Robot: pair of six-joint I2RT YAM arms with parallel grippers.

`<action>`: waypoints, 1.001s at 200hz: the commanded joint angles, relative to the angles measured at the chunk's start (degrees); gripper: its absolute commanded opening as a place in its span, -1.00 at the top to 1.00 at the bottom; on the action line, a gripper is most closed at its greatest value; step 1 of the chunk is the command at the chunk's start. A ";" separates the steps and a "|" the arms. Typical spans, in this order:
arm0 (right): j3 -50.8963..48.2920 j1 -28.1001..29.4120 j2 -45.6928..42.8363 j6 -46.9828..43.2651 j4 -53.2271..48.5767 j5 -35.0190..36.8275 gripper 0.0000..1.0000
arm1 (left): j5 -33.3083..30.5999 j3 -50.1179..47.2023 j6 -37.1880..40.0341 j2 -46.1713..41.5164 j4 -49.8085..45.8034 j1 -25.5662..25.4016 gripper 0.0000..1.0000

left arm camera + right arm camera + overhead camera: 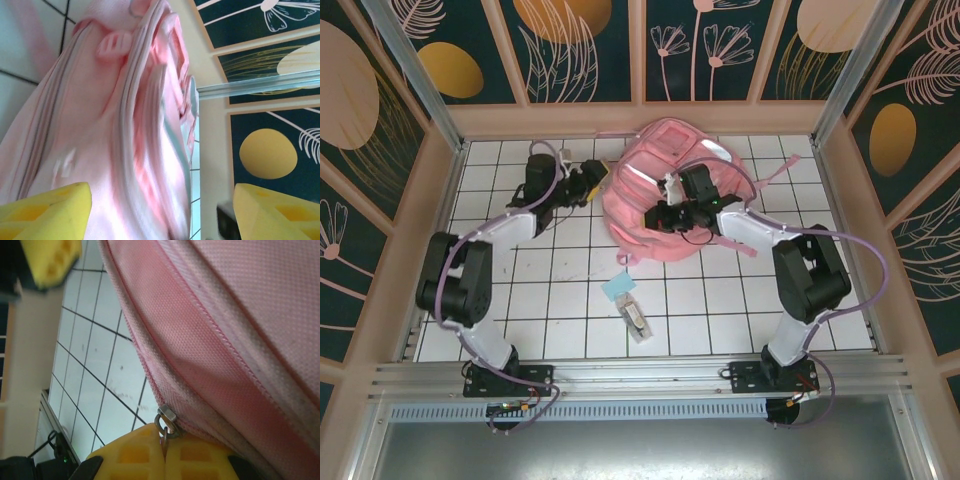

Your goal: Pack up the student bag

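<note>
Left gripper (593, 181) sits at the left edge of the student bag (630, 205), and its wrist view shows its two yellow fingers (45, 210) spread wide apart with nothing clamped between them, pink fabric looming just ahead. The right gripper (672, 214) reaches over the bag from the right; up close its fingers (135, 457) are pressed together at the seam, closed on the zipper pull (165, 422), whose small metal loop pokes out just above the tips. The bag lies at the far middle of the white tiled worktop (560, 325), a large rounded pink backpack with glossy pockets catching the light, pale stripes and pink straps trailing to the right. In the left wrist view the bag (125, 125) is a blurred stack of pink folds and piping; in the right wrist view the bag (240, 330) is woven pink cloth with a stitched zip line, cut off at the top and right. The right arm hides part of the bag's middle from above. Nearer the arms lie a small pale blue item (618, 288) and a greyish clear one (638, 321), both too small to identify.
</note>
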 commanded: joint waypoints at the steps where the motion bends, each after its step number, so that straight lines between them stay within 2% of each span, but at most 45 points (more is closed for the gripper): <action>1: 4.58 0.64 -0.13 1.40 10.33 -2.65 1.00 | -1.73 -8.20 -1.68 -5.22 -0.14 -0.28 -0.49; 19: 5.90 1.55 -0.01 0.62 9.72 -3.72 1.00 | -2.04 -12.07 -5.59 -7.11 4.58 -0.54 -0.51; 42: 6.65 4.80 -0.16 -1.47 6.87 -3.37 1.00 | -2.31 -10.58 -8.52 -5.85 7.97 -1.81 -0.51; 69: 4.54 7.22 -2.14 -1.35 8.30 -4.37 1.00 | -4.18 -6.18 -9.60 -1.49 8.76 -5.10 -0.52; 94: 4.13 9.65 -2.63 -2.59 6.18 -3.89 1.00 | -3.26 -5.67 -14.79 3.73 16.18 -6.21 -0.48; 106: 3.80 10.61 -2.66 -3.37 5.03 -3.72 1.00 | -3.27 -4.96 -15.46 5.42 17.79 -6.81 -0.20; 129: 2.63 11.40 -2.97 -4.81 1.72 -2.06 1.00 | -4.07 -4.40 -15.72 7.46 19.19 -6.97 0.74; 137: 1.71 11.26 -3.36 -5.19 -0.28 0.21 1.00 | -4.20 -4.17 -15.66 7.52 19.53 -6.85 0.99; 158: -2.14 9.70 -4.18 -5.73 -7.66 8.45 1.00 | -3.57 -2.82 -14.16 7.30 17.67 -6.02 1.00; 185: -9.62 5.38 -7.60 -6.12 -15.43 13.52 1.00 | -3.60 -0.95 -10.32 5.41 12.37 -3.99 1.00; 200: -12.94 2.23 -10.50 -6.48 -17.76 13.86 1.00 | -3.63 -0.47 -8.76 4.59 10.33 -2.97 1.00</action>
